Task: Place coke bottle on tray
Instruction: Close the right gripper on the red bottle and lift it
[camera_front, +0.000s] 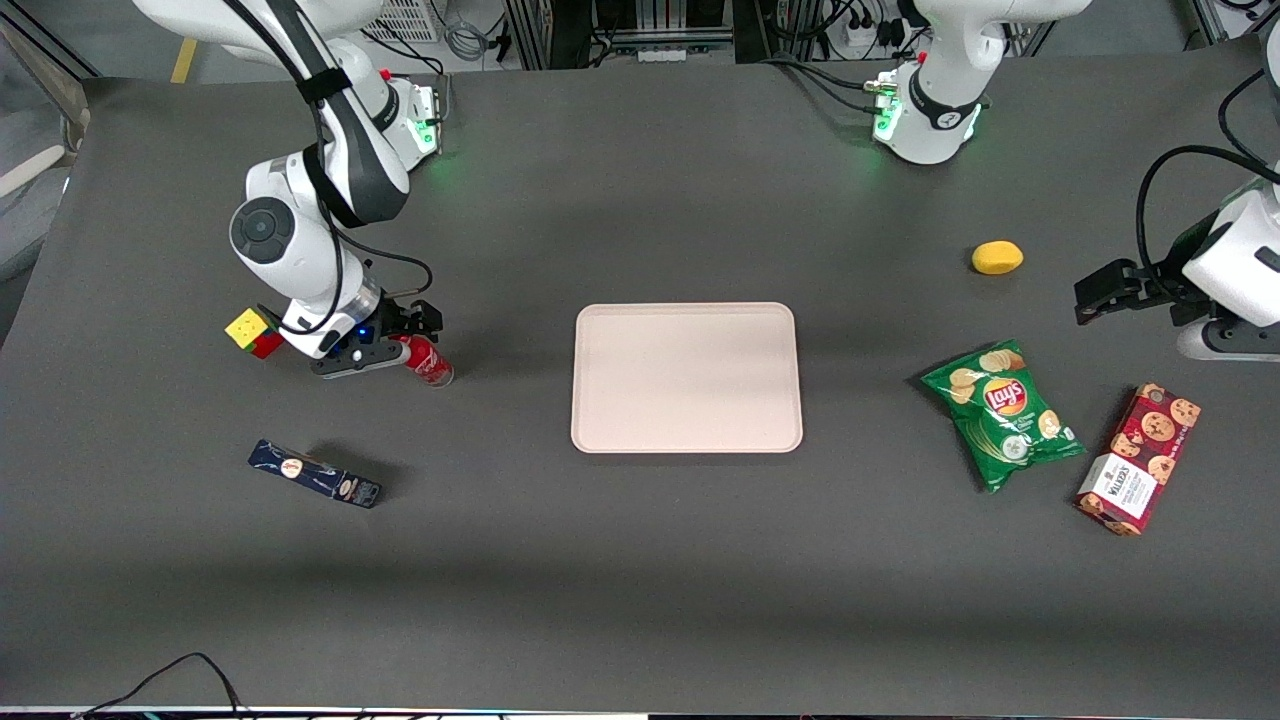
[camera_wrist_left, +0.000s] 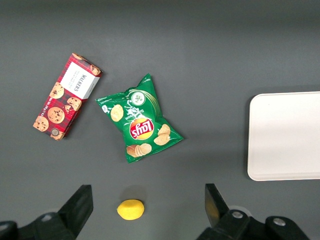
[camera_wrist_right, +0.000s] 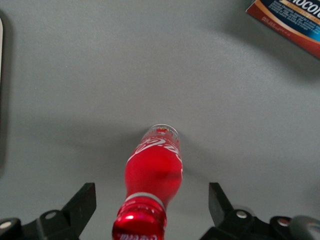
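Note:
The coke bottle (camera_front: 430, 364), small and red with a red cap, stands on the dark table toward the working arm's end, well apart from the tray. The right gripper (camera_front: 408, 343) is low over it and open. In the right wrist view the bottle (camera_wrist_right: 154, 172) sits between the two spread fingers (camera_wrist_right: 82, 202), cap nearest the camera, with a gap on each side; the gripper (camera_wrist_right: 151, 206) touches nothing. The pale pink tray (camera_front: 686, 377) lies flat in the middle of the table with nothing on it, and also shows in the left wrist view (camera_wrist_left: 285, 135).
A Rubik's cube (camera_front: 252, 331) sits beside the working arm's wrist. A dark blue box (camera_front: 314, 474) lies nearer the front camera than the bottle. A green chips bag (camera_front: 1003, 413), a cookie box (camera_front: 1139, 459) and a lemon (camera_front: 997, 257) lie toward the parked arm's end.

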